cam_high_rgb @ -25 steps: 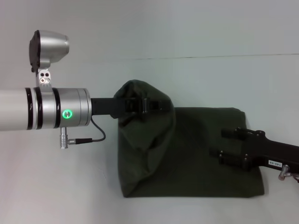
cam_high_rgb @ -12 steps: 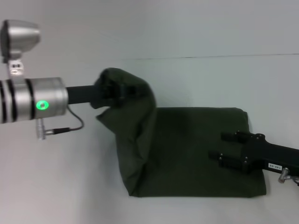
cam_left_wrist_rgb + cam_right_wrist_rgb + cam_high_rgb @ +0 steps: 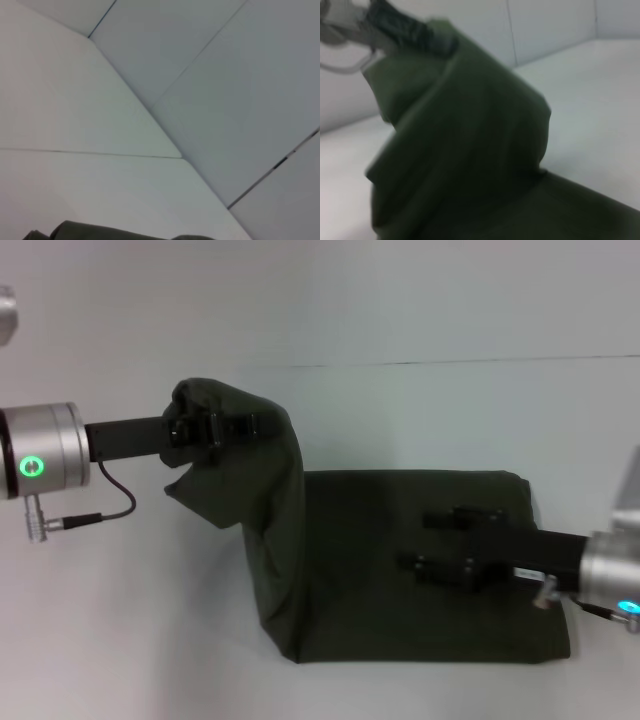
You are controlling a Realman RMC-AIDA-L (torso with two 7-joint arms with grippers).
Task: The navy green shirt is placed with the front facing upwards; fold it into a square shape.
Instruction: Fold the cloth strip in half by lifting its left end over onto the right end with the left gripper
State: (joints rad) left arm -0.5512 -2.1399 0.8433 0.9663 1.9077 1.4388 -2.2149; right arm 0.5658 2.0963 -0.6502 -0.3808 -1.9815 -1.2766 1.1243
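Observation:
The navy green shirt (image 3: 380, 620) lies folded on the white table, a dark olive slab with no lettering or label showing. My left gripper (image 3: 215, 428) is shut on a bunched part of the cloth and holds it raised above the shirt's left end, so the fabric hangs down in a drape. My right gripper (image 3: 415, 541) is open, low over the flat right half of the shirt. The right wrist view shows the raised drape (image 3: 470, 150) with the left gripper (image 3: 400, 30) at its top. A strip of cloth (image 3: 100, 232) shows in the left wrist view.
The white table (image 3: 120, 640) extends to the left and in front of the shirt. A white wall (image 3: 400, 300) rises behind the table's far edge.
My left gripper has moved left with the held cloth, drawing the raised fold leftward. My right gripper has slid left over the flat part of the shirt.

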